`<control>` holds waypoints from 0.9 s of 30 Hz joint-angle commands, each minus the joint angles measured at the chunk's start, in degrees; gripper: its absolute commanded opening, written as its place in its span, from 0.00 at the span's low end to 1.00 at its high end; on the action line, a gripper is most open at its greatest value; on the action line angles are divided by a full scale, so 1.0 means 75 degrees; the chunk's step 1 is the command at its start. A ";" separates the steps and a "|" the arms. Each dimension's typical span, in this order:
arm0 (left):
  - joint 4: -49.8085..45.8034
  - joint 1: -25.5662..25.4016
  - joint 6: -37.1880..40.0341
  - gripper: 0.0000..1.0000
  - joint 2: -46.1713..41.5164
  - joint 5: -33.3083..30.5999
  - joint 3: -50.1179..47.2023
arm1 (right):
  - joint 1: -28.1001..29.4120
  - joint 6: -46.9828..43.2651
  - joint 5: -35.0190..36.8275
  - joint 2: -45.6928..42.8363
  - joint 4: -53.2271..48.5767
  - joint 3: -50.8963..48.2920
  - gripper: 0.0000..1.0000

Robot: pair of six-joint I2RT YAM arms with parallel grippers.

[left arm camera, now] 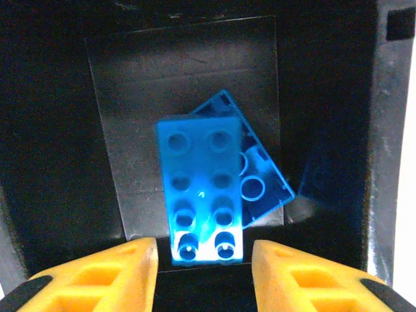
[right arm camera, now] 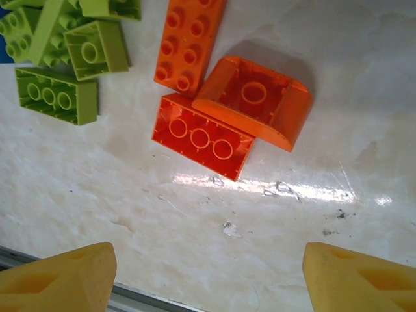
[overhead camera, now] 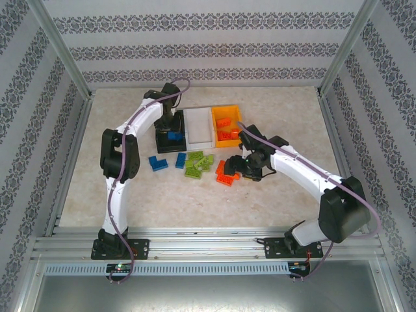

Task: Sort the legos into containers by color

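Your right claw [right arm camera: 205, 260] gaped over bare glossy tabletop [right arm camera: 292, 221], studded orange bricks [right arm camera: 201, 140] ahead; your left claw [left arm camera: 203, 250] stood parted between the black bin [left arm camera: 58, 162] walls.

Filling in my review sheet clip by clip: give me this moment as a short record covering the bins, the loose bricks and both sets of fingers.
black bin: two blue bricks inside, one lying across the other
white bin: no bricks visible inside
orange bin: some orange bricks inside
on table: three loose blue bricks, green pile, three loose orange bricks
left fingers: over the black bin, parted, clear of the upper blue brick
right fingers: open above the table near the loose orange bricks, holding nothing
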 commanded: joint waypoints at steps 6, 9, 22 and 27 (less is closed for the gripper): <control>-0.0480 0.0067 0.0229 0.55 -0.0440 0.0066 -0.0071 | 0.0453 0.0062 0.0116 0.1144 -0.0350 0.0501 0.98; -0.0263 0.0075 0.0286 0.58 -0.1053 0.0131 -0.0674 | 0.0760 0.0163 0.0387 0.1764 -0.0621 0.0997 0.98; 0.0506 0.0079 0.0180 0.66 -0.4068 0.0326 -0.3926 | 0.1156 0.1729 0.1551 0.3265 -0.1045 0.2135 0.95; 0.0487 0.0077 0.0264 0.66 -0.4766 0.0300 -0.4579 | 0.1184 0.2311 0.1553 0.3601 -0.0707 0.2176 0.91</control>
